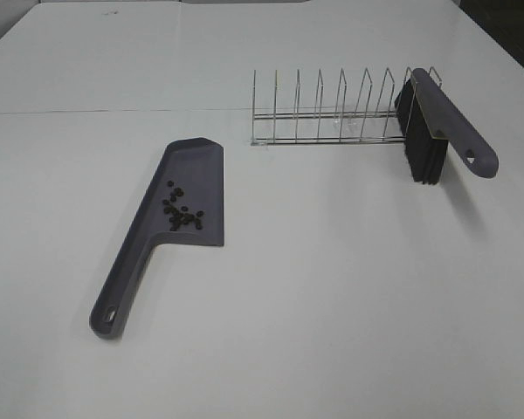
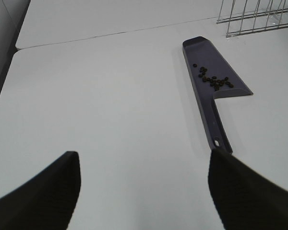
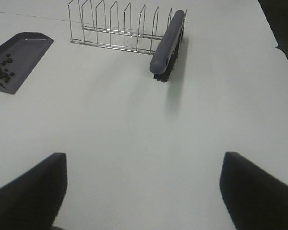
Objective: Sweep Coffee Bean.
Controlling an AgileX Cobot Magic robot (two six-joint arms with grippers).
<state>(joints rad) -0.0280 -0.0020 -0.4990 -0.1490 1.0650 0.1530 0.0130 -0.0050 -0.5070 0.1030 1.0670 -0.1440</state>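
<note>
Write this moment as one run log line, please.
dark coffee beans: on grey plastic dustpan | grey brush: in wire rack | both tools: open, empty

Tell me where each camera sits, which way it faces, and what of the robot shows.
Exterior high: above the table, looking down at dustpan, coffee beans, wire rack, brush; no robot visible.
Left wrist: behind open jaws of left gripper, facing the dustpan handle.
Right wrist: behind open jaws of right gripper, facing brush and rack.
Shared: all show the dustpan with beans.
</note>
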